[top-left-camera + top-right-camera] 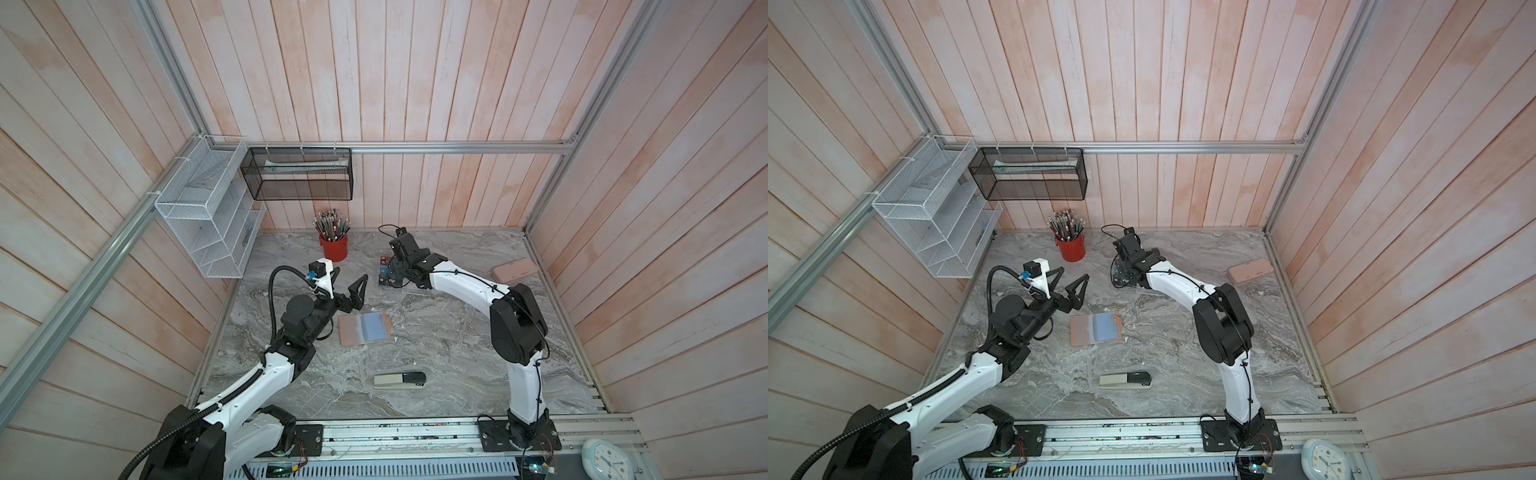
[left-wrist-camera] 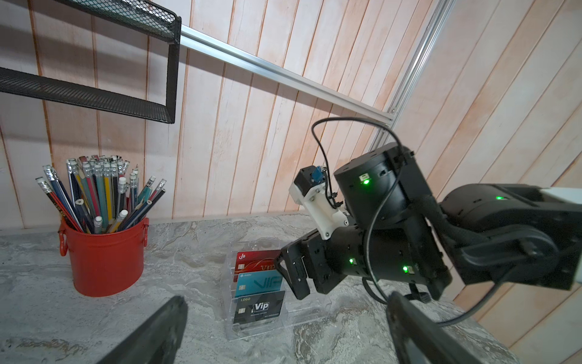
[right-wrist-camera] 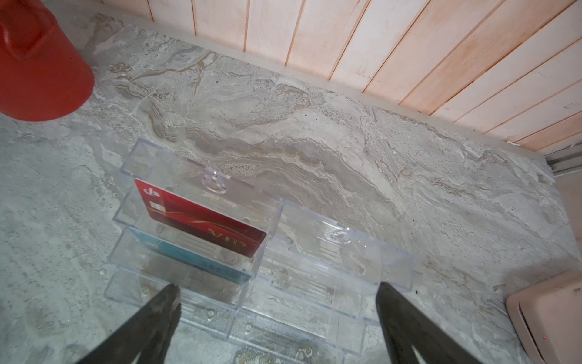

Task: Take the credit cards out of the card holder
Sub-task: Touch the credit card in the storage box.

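The left tool is held raised on the left side and aimed toward the far side, jaws spread wide and empty. The right arm is bent leftward, and the right tool is tipped downward, jaws wide apart, nothing gripped.

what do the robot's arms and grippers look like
The left arm and right arm have white links and black joints. Left gripper and right gripper carry black triangular fingers. A ribbed black hose follows the left arm, a thin black cable the right.
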